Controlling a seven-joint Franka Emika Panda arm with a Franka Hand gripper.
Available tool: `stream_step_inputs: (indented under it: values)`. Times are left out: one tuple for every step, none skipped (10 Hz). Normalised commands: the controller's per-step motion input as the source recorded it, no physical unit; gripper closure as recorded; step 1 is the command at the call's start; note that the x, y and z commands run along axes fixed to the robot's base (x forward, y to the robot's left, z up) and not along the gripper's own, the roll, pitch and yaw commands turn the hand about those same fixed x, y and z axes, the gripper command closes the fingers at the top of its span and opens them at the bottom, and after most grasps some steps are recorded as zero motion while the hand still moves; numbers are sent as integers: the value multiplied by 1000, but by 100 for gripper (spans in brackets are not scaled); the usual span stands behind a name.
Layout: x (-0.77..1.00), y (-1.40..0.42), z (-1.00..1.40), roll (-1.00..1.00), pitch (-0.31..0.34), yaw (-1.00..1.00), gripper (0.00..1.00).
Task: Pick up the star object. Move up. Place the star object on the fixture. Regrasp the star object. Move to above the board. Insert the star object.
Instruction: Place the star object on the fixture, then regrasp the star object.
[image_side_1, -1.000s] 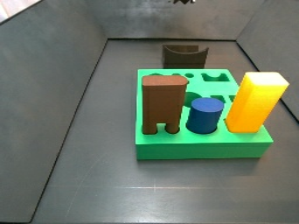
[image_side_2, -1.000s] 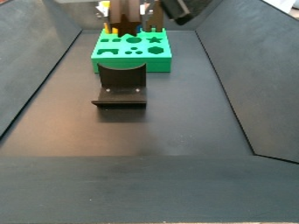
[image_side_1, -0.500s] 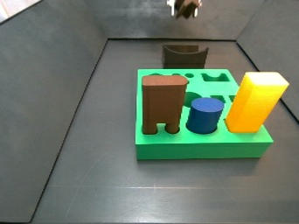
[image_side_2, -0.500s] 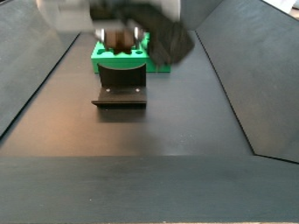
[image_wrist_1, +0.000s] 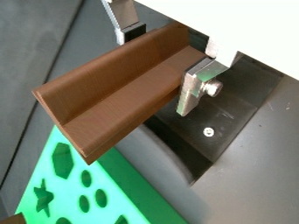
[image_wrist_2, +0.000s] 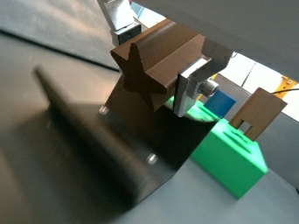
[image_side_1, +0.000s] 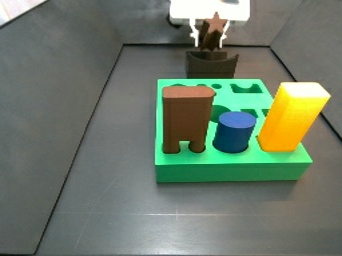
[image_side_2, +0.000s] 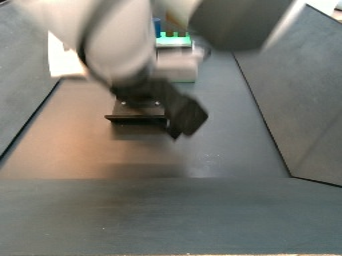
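Note:
My gripper (image_side_1: 210, 33) is shut on the star object (image_wrist_2: 146, 74), a reddish-brown prism with a pointed star-shaped end, which also shows in a wrist view (image_wrist_1: 117, 87). The silver fingers (image_wrist_2: 193, 87) clamp its two sides. In a side view the gripper hangs right over the notch of the fixture (image_side_1: 210, 63), behind the board (image_side_1: 227, 165). I cannot tell whether the star object touches the fixture. The dark fixture (image_wrist_2: 105, 149) lies right under the star object. The green board (image_wrist_1: 70, 188) shows its cut-out holes. In a side view my blurred arm (image_side_2: 147, 50) hides most of the fixture (image_side_2: 131, 112).
On the board stand a tall brown two-legged block (image_side_1: 187, 118), a blue cylinder (image_side_1: 235, 132) and a yellow block (image_side_1: 291, 115). Dark sloping walls (image_side_1: 74, 90) close in the work area on both sides.
My gripper has come down from above the frame with the star object in it and now hangs right over the fixture. The pegs on the board have not moved.

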Motion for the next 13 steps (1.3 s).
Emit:
stream_step_inputs:
  values:
    - [180, 107, -1000, -266, 20, -89, 100]
    - [165, 104, -907, -196, 16, -83, 100]
    - [145, 98, -777, -184, 10, -83, 100]
    - [112, 74, -540, -167, -1, -79, 100]
    - [85, 65, -390, -145, 1, -75, 100]
    - [69, 53, -389, -107, -11, -64, 100]
    - [0, -500, -167, 0, 0, 0, 100]
    - [0, 0, 0, 0, 0, 0, 0]
    - [0, 0, 1000, 40, 44, -100, 0]
    - [-10, -1, 1000, 47, 48, -88, 0]
    - [-20, -4, 1000, 61, 40, -71, 0]
    - [-28, -8, 1000, 73, 29, -57, 0]
    - [-30, -9, 1000, 76, 19, -49, 0]
